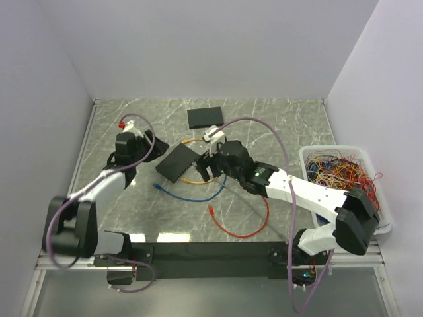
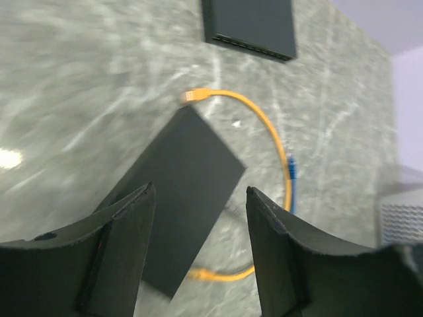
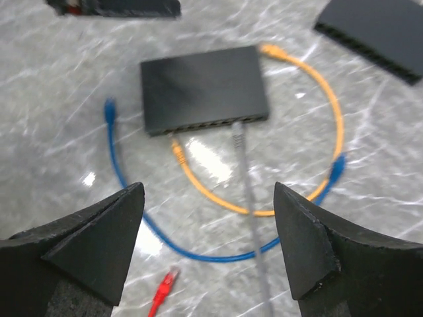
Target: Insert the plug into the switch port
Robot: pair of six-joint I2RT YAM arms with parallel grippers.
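Note:
A black switch [image 1: 177, 162] lies mid-table; it also shows in the left wrist view [image 2: 178, 191] and in the right wrist view [image 3: 201, 89], its port row facing the right camera. A grey cable's plug [image 3: 237, 134] rests against that port row; I cannot tell whether it is seated. A yellow plug [image 3: 177, 150] lies just in front of the ports. My right gripper [image 3: 208, 205] is open and empty, above the cables near the switch's front [image 1: 210, 165]. My left gripper [image 2: 198, 191] is open and empty over the switch's left end [image 1: 153, 146].
A second black switch [image 1: 205, 117] lies at the back. Yellow [image 2: 264, 125], blue [image 3: 198, 254] and red [image 1: 241, 231] cables loop on the table. A red plug [image 3: 165, 282] lies near. A white bin of cables [image 1: 340, 173] stands at the right.

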